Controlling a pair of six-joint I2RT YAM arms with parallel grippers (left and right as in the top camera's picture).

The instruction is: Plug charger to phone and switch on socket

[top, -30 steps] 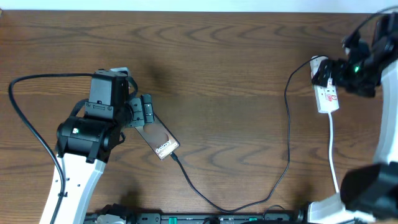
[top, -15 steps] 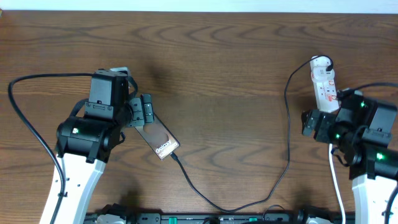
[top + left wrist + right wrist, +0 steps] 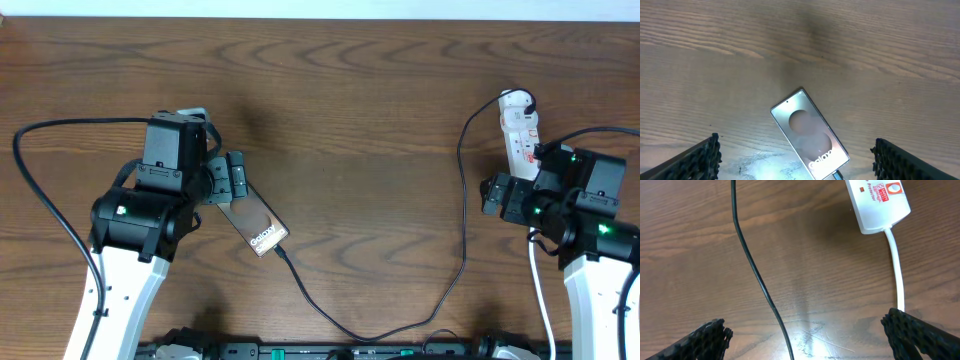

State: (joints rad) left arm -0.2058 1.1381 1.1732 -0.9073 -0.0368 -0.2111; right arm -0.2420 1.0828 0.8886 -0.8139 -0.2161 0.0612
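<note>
Left gripper (image 3: pixel 797 152) hangs spread open over the phone (image 3: pixel 809 135) marked "Galaxy", with the charger (image 3: pixel 464 230) plugged into its lower end. Right gripper (image 3: pixel 807 330), likewise released, hovers beside the white socket (image 3: pixel 878 202) reading "Protector".

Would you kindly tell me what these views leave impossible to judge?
Socket switch state: too small overhead; right wrist view cuts the strip off at its top edge.
Charger tip's seating in the phone: too small overhead; cropped by the left wrist view's bottom edge.
</note>
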